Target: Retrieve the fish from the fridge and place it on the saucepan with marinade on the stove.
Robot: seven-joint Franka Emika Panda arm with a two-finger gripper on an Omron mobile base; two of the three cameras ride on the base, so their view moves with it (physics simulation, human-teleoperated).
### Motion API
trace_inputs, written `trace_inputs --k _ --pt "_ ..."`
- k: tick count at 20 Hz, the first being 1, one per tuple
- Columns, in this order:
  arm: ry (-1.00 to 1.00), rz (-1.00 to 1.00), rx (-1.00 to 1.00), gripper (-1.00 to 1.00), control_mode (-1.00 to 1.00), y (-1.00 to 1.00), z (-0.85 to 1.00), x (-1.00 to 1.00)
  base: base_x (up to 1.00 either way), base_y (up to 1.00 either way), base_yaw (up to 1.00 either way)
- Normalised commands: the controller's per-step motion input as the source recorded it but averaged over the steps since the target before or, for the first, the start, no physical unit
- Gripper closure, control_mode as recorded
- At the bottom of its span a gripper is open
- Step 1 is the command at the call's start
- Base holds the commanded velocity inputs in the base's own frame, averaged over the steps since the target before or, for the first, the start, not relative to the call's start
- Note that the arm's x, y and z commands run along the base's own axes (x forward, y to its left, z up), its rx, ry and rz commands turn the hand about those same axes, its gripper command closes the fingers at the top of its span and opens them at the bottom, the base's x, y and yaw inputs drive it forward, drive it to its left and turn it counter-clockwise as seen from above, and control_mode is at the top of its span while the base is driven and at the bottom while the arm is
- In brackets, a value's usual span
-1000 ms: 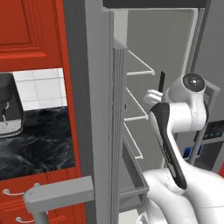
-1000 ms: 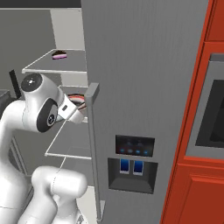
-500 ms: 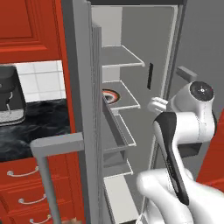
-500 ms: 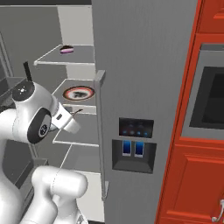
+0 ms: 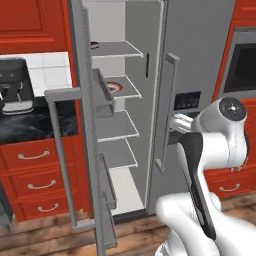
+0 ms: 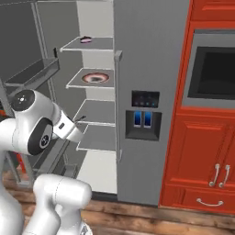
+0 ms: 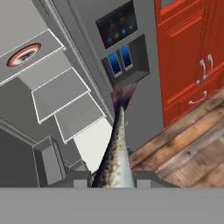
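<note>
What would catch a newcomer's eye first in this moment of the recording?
First, the fish sticking out of the gripper in the hand view, tail fanned toward the dispenser panel. Next, the fridge, its left door swung wide, showing white shelves with a round plate on the second one. Red cabinets flank it.

Glossy white, rounded-shell robot arm (image 5: pixel 220 145) w/ dark grey round joint caps, black strip down forearm, bulbous white base; in right base view, dark disc w/ small white mark on elbow
</note>
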Motion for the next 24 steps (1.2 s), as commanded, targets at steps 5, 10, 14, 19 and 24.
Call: trace_inputs --k 5,10,14,19,24 --pt "0.00 0.00 0.00 1.00 1.00 0.00 0.00 0.00 -1.00 0.35 0.00" --pt "0.00 0.00 0.00 1.00 1.00 0.00 0.00 0.00 -0.93 0.98 0.00" --pt "0.00 0.00 0.00 1.00 1.00 0.00 0.00 0.00 -0.92 1.00 0.00" --pt "0.00 0.00 0.00 1.00 1.00 0.00 0.00 0.00 -0.96 1.00 0.00" --pt "0.00 0.00 0.00 1.00 1.00 0.00 0.00 0.00 -0.52 0.97 0.14"
